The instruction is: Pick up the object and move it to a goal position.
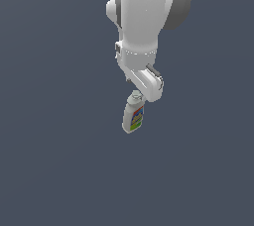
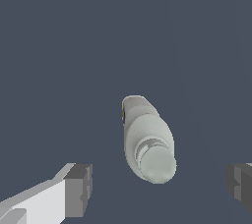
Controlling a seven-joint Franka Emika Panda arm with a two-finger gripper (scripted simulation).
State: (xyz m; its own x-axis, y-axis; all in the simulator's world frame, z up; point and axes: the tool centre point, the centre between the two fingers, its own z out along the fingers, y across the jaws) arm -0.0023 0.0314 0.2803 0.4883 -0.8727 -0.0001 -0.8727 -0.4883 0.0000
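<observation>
hovering jaws (image 2: 158,188) spread wide above white bottle (image 2: 147,137)

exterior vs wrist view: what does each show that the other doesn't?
Exterior only: the white arm reaching over the scene, and the bottle's colourful label.

Wrist only: the two gripper fingers spread wide, one on each side of the bottle's cap end, neither touching it; the cap seen end-on.

Both: the white bottle on the plain dark grey floor, not gripped.
</observation>
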